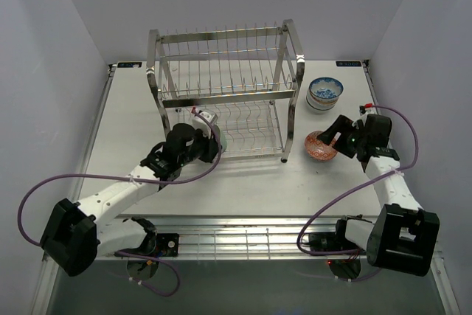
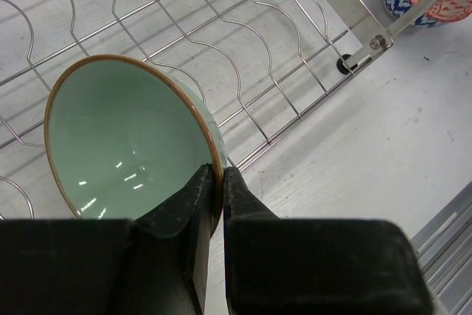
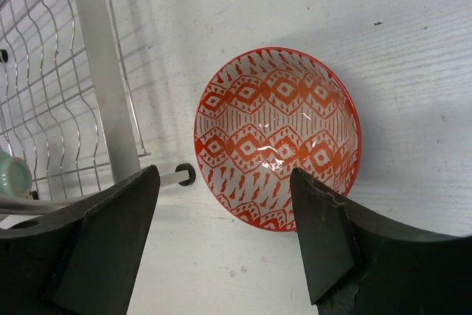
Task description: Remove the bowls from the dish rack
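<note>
The steel wire dish rack [image 1: 221,86] stands at the back middle of the table. My left gripper [image 1: 209,145] reaches into its lower tier and is shut on the rim of a pale mint-green bowl [image 2: 125,145], tilted over the rack's wire floor [image 2: 243,42]. In the left wrist view the left gripper [image 2: 216,172] pinches that rim. My right gripper [image 1: 333,136] is open over a red-and-white patterned bowl [image 1: 321,145] on the table right of the rack. In the right wrist view this bowl [image 3: 276,138] lies just ahead of the open right gripper [image 3: 223,175].
A blue-and-white bowl [image 1: 325,92] sits on top of a stack of bowls behind the red one. The rack's front right post [image 3: 92,57] and foot stand close to the left of the red bowl. The table's front edge lies near the arm bases.
</note>
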Tool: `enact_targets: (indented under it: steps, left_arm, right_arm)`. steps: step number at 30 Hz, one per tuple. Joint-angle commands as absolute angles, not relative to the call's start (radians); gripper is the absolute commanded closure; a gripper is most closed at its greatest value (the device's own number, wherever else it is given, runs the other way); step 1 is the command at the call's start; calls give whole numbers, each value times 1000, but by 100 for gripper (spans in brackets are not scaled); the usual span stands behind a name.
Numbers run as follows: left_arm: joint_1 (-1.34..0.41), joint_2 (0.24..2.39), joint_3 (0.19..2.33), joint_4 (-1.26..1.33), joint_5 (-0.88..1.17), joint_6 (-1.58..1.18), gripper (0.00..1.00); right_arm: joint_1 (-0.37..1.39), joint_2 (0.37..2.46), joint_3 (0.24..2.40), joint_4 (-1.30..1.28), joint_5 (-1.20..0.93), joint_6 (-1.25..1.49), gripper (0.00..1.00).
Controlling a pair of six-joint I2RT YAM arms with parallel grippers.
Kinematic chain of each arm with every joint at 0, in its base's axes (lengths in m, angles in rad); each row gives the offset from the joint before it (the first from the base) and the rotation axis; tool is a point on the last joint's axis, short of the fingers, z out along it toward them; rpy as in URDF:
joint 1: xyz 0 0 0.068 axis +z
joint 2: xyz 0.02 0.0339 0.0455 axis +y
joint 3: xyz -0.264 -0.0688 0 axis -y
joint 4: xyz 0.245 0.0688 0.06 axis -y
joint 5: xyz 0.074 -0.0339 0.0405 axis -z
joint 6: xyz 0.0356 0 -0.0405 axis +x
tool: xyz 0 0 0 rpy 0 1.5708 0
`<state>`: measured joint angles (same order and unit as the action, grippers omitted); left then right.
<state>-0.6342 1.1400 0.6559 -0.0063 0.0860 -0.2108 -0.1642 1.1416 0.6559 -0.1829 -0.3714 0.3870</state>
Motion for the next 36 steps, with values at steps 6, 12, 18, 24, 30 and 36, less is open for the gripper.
enact_targets:
  steps: [6, 12, 18, 24, 30, 36]
  left_arm:
    - [-672, 1088, 755, -89, 101, -123, 100]
    - [-692, 1089, 856, -176, 133, -60, 100]
    - [-713, 1077, 942, -287, 195, -2, 100]
    - [-719, 1062, 954, -325, 229, 66, 100]
    - [-721, 1045, 930, -330, 149, 77, 100]
    - [-721, 951, 833, -204, 109, 51, 100]
  right_arm:
    - [-170, 1085, 647, -181, -403, 400, 23]
    - [-172, 1043, 653, -192, -407, 402, 23]
    - [-137, 986, 672, -225, -408, 411, 28]
    - [-43, 965, 673, -259, -367, 402, 29]
    - [57, 972, 672, -264, -342, 399, 29]
    - [75, 983, 666, -250, -334, 410, 29]
